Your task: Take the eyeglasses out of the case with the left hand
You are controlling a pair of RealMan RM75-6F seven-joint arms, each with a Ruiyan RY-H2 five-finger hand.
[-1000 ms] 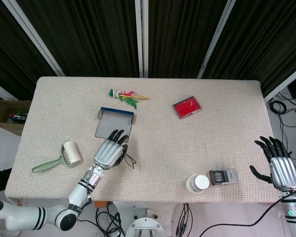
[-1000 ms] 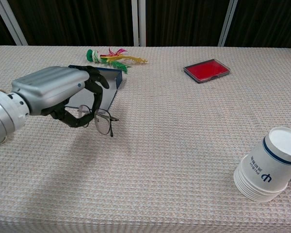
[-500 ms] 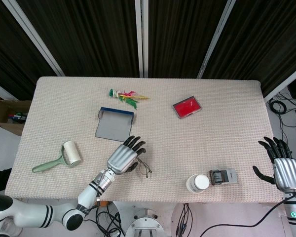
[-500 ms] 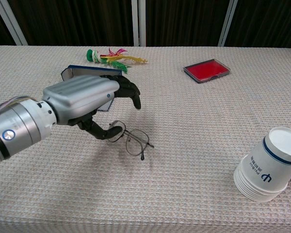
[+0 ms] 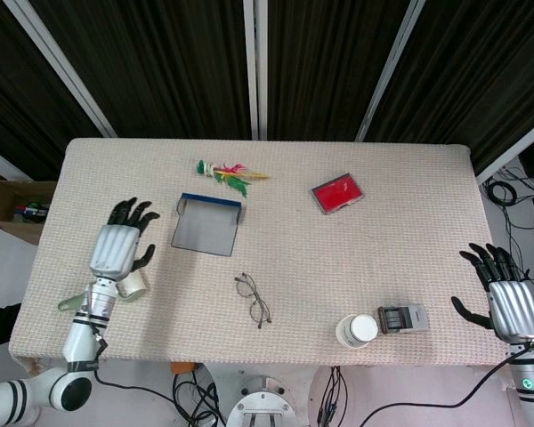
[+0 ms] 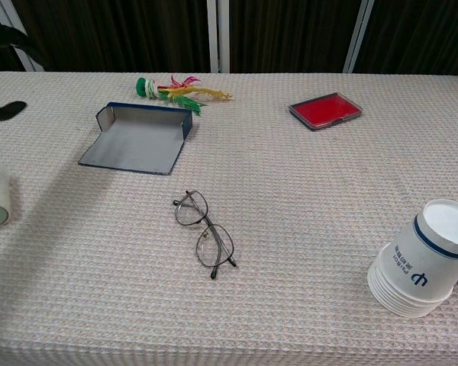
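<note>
Since 0.5 s ago the left hand (image 5: 120,249) has let go of the eyeglasses (image 5: 253,300) and pulled back to the left side of the worktop (image 5: 409,249); it now holds nothing, fingers spread apart, above the lint roller (image 5: 116,289), which it partly hides in the head view. In the chest view only dark fingertips (image 6: 4,111) show at the left edge. The eyeglasses lie free on the worktop cloth, out of the case (image 5: 206,229), temples folded, lenses in a diagonal line; turned and a little nearer the front than half a second ago.

Left to right across the worktop:
- Lint roller, green handle pointing left, white roll end visible at the chest view's left edge.
- Case, open, blue rim, grey lining, nothing in it; near the left hand but apart from it.
- Feathered toy (image 5: 230,173), green, red and yellow, just behind the case.
- Eyeglasses, in front of the case and slightly right, well apart from both hands.
- Red flat box (image 5: 338,193), right of centre, toward the back.
- Stack of paper cups (image 5: 357,331), standing upside down near the front edge.
- Small grey device (image 5: 402,317), touching or just beside the cups; cannot tell which.

Right hand (image 5: 509,301): off the right front corner of the worktop, fingers spread, holding nothing.
</note>
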